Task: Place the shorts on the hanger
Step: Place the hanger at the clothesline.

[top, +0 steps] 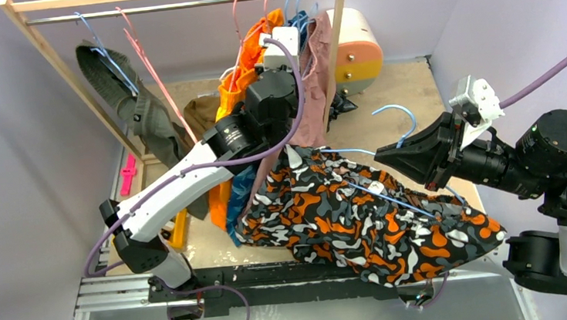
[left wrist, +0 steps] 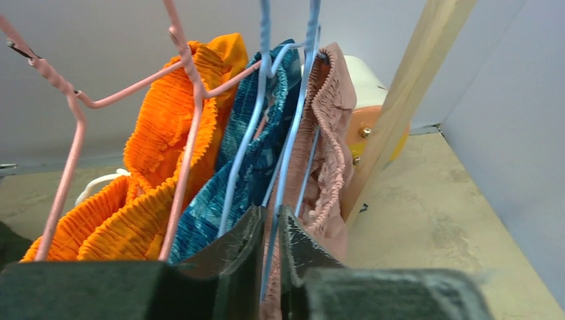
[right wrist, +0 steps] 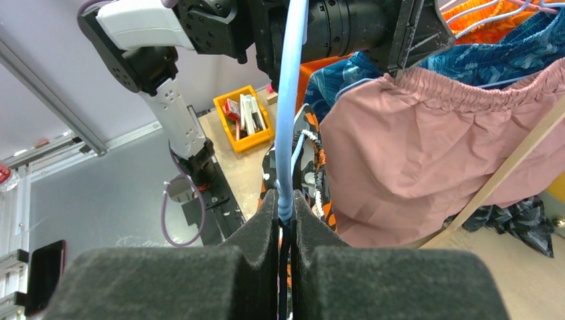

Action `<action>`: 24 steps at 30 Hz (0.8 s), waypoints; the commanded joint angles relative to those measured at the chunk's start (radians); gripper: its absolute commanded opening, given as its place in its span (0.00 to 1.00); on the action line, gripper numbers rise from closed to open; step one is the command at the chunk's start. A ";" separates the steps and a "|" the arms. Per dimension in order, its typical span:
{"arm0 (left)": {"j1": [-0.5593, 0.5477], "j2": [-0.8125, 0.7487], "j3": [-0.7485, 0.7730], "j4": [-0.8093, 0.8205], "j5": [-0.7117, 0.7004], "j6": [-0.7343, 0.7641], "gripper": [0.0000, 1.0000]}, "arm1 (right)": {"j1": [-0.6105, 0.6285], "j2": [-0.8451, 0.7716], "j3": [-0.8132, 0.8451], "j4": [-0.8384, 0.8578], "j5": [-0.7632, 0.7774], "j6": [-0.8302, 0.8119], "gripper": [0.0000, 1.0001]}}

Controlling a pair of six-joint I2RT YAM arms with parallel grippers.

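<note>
Your left arm [top: 181, 180] reaches from its base far up and across toward the back. Your left end effector [left wrist: 271, 223] sits high up there, with its two fingers [left wrist: 243, 247] close together and only a thin gap between them. Your right arm [top: 562, 147] is bent low on the right side and points left toward the middle, and your right end effector [right wrist: 285, 200] is squeezed tight on the hanger [right wrist: 288, 100].

Camouflage shorts [top: 347, 216] hanging in the air; light-blue hanger [top: 392, 198] across them (hook raised).
</note>
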 commanded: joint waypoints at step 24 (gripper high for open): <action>0.076 -0.032 0.036 -0.073 0.193 -0.042 0.32 | 0.002 -0.022 -0.003 0.087 0.009 -0.005 0.00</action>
